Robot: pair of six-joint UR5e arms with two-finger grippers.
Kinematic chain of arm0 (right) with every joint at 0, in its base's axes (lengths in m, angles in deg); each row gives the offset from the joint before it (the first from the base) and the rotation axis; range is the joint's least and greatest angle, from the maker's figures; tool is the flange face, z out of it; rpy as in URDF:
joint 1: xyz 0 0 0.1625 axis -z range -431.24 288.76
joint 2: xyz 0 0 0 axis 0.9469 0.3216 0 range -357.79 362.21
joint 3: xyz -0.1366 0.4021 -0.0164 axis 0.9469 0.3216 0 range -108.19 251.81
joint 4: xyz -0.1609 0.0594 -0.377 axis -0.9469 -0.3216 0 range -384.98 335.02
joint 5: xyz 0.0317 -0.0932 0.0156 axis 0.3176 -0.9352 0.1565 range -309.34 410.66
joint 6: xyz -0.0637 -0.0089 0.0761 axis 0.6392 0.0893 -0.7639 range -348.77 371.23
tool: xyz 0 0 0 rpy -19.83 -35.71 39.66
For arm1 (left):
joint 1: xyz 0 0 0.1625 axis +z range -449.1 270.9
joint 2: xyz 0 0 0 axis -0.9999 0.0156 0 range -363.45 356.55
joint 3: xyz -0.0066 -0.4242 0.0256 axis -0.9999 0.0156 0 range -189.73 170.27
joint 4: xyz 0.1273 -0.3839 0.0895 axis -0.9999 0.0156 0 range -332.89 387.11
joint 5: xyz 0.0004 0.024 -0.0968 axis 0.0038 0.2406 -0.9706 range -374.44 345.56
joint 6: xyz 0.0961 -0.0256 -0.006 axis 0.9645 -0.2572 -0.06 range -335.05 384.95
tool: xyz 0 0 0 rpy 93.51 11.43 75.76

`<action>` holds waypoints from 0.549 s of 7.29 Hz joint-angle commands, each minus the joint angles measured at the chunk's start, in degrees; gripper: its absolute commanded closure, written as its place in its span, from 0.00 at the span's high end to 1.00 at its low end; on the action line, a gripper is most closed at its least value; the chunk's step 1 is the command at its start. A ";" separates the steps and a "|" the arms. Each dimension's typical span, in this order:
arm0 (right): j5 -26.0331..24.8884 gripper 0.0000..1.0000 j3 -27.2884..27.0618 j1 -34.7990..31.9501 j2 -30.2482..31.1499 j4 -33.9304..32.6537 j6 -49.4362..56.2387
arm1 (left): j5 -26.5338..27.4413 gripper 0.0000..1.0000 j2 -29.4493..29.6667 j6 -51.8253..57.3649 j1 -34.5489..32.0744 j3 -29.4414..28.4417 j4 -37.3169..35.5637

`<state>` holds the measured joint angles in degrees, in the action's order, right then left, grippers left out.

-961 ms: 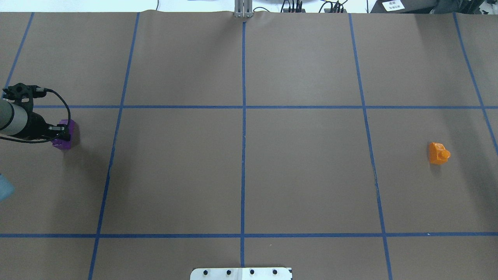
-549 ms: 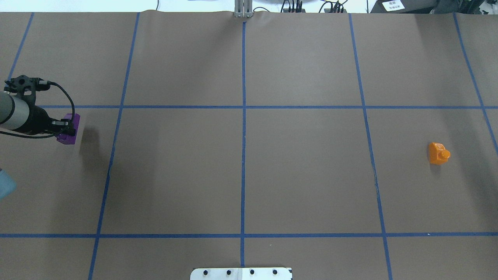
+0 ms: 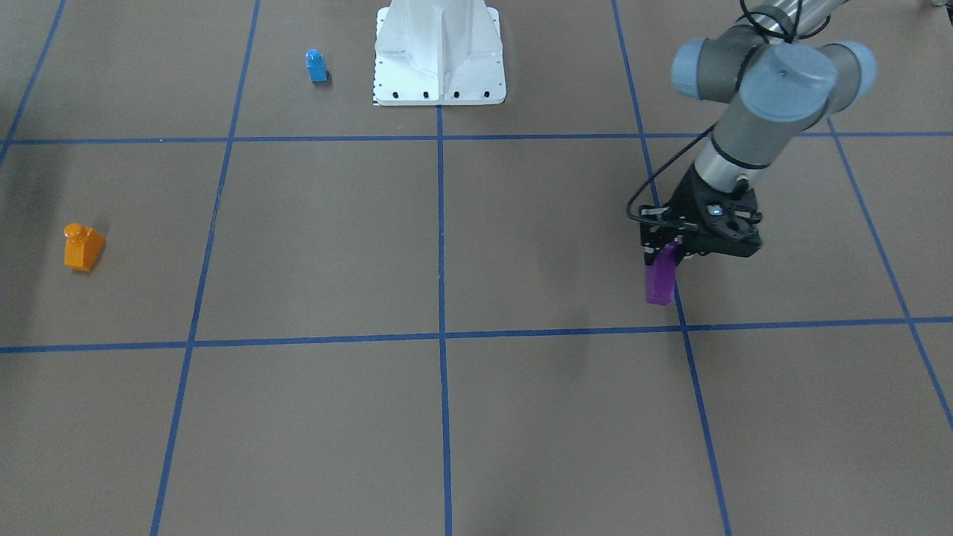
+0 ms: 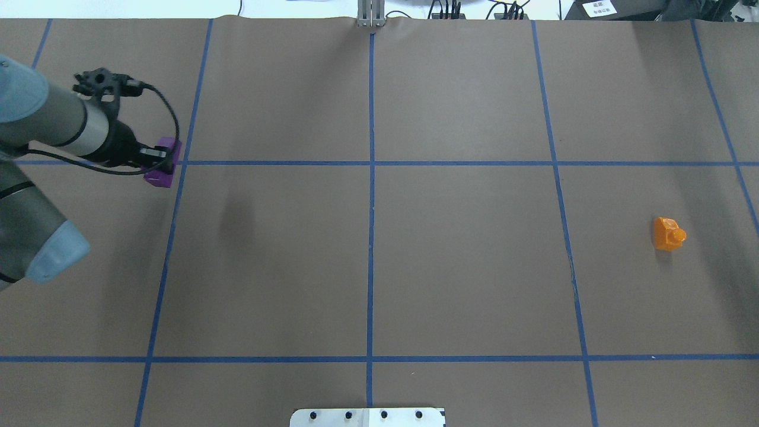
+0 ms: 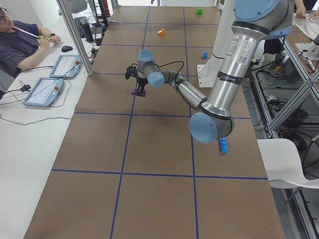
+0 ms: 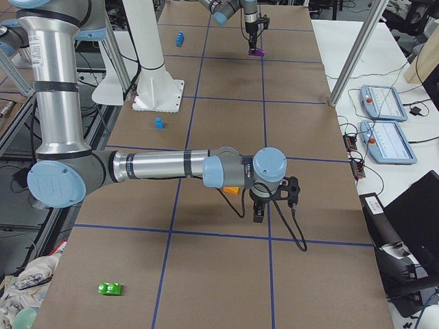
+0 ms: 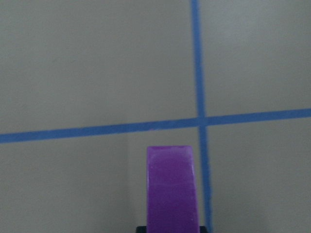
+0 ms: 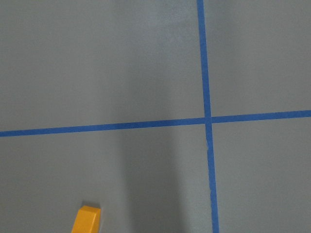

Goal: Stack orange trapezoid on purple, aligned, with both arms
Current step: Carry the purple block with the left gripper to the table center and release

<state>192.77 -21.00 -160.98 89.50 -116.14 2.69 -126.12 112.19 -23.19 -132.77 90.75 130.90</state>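
My left gripper (image 4: 159,161) is shut on the purple block (image 4: 163,164) and holds it above the table, over a crossing of blue tape lines. The block hangs below the fingers in the front view (image 3: 660,277) and fills the lower middle of the left wrist view (image 7: 172,187). The orange trapezoid (image 4: 668,233) lies on the table at the far right, with no gripper touching it. Its edge shows in the right wrist view (image 8: 87,220). My right gripper (image 6: 259,211) shows only in the exterior right view, near the orange block; I cannot tell whether it is open or shut.
A blue single-stud block (image 3: 316,65) stands beside the white robot base (image 3: 439,52). Another blue block (image 5: 223,145) and a green block (image 6: 108,288) lie near the table's robot-side edge. A person (image 5: 20,45) sits at the side table with tablets.
My left gripper has carried the purple block away from the left edge, farther from the robot and toward the table's middle, and higher. The orange trapezoid has not moved.
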 commanded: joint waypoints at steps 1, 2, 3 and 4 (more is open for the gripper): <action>-0.25 1.00 0.51 0.53 -0.10 0.02 -0.34 | 5.85 0.00 13.67 -0.01 6.73 -10.24 -0.87; -0.17 1.00 0.52 0.79 -0.10 -0.07 -0.43 | 7.25 0.00 19.21 -0.10 8.32 -15.70 -0.87; -0.08 1.00 0.69 1.23 -0.10 -0.07 -0.51 | 9.27 0.00 23.01 -0.19 9.90 -19.67 -2.00; -0.08 1.00 1.13 1.23 -0.10 -0.07 -0.43 | 9.46 0.00 23.92 -0.10 10.96 -21.10 -2.01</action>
<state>192.66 -20.29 -159.94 89.40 -116.20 2.25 -117.74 133.13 -23.32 -123.47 73.02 129.28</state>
